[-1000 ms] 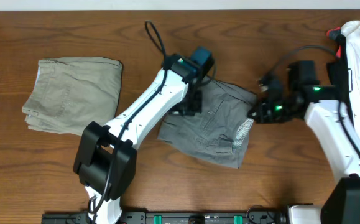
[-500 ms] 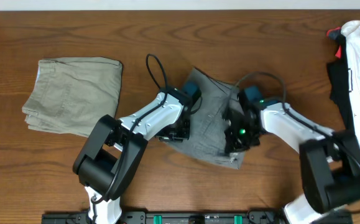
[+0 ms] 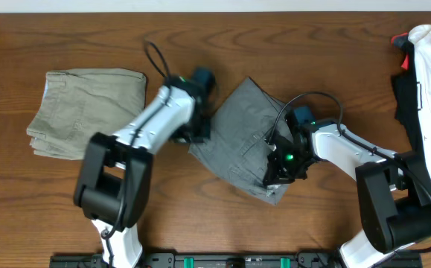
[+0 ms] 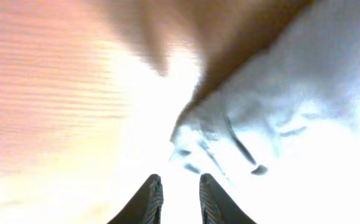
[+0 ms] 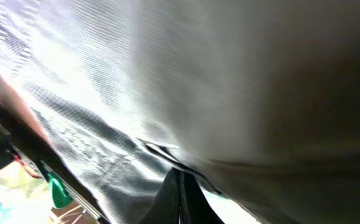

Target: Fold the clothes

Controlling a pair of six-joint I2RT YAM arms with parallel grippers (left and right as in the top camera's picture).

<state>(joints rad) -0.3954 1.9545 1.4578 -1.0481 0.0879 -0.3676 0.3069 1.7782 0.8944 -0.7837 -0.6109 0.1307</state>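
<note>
The clothes, grey shorts [image 3: 239,134], lie bunched and slanted on the middle of the table. My left gripper [image 3: 199,132] is at their left edge. In the left wrist view its jaws [image 4: 178,182] stand a narrow gap apart with a washed-out corner of the cloth [image 4: 273,106] running down into them. My right gripper [image 3: 276,165] is at the shorts' lower right part. In the right wrist view its fingers [image 5: 180,175] are pressed together at a dark hem of the cloth [image 5: 167,81], which drapes over most of that view.
Folded beige shorts [image 3: 88,112] lie at the left. A white-and-black garment [image 3: 427,67] with a red bit sits at the right edge. Black cables loop over both arms near the grey shorts.
My left gripper has swung down and to the left, and the grey shorts have turned and shifted with it. My right gripper has moved down and a little to the left, still at the cloth.
</note>
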